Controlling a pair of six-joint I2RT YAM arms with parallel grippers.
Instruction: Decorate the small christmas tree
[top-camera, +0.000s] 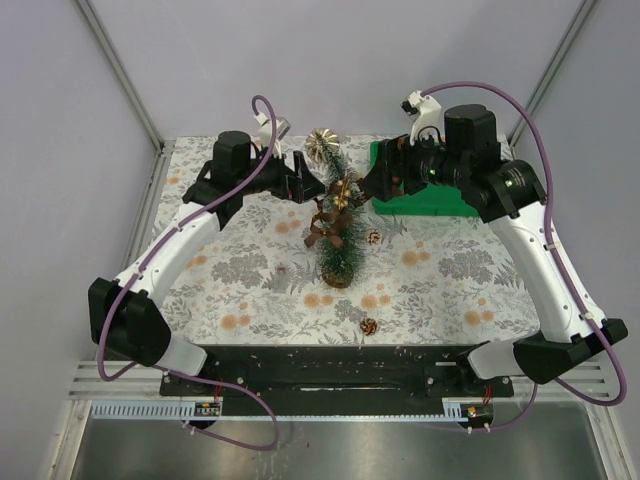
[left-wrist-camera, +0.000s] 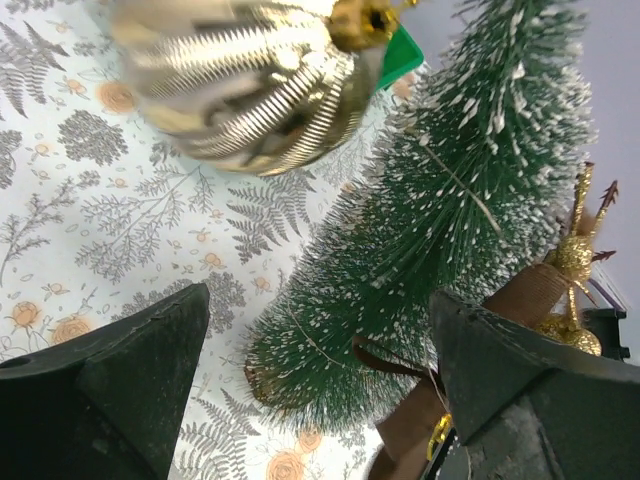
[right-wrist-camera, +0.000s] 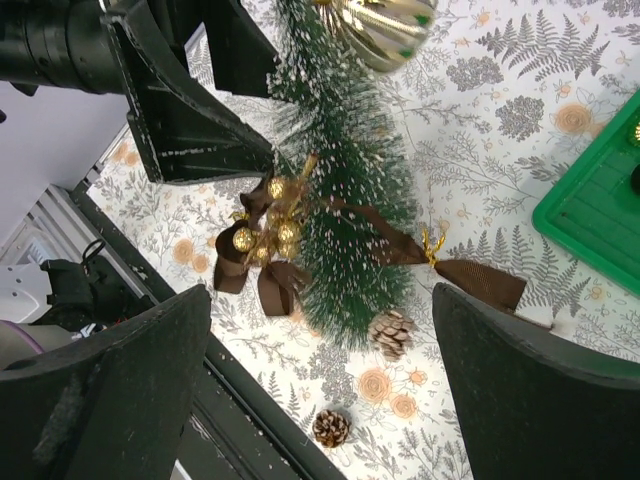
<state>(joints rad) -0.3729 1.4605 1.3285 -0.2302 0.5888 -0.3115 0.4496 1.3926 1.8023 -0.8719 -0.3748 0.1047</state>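
Note:
The small christmas tree (top-camera: 337, 245) stands upright mid-table on its wooden disc. A ribbed gold bauble (top-camera: 322, 143) sits at its tip, and brown bows (top-camera: 320, 228) with gold berries (top-camera: 343, 190) hang on its branches. My left gripper (top-camera: 303, 183) hovers just left of the treetop, open and holding nothing; its view shows the bauble (left-wrist-camera: 240, 85) and the tree (left-wrist-camera: 450, 230) between its spread fingers (left-wrist-camera: 130, 370). My right gripper (top-camera: 373, 180) hangs open and empty just right of the treetop, looking down on the tree (right-wrist-camera: 345, 200) and a brown ribbon (right-wrist-camera: 470, 275).
A green plastic tray (top-camera: 430, 200) lies at the back right, under my right arm. One pine cone (top-camera: 374, 237) rests beside the tree's right side, another (top-camera: 368, 326) near the table's front edge. The floral cloth (top-camera: 240, 260) covers the table.

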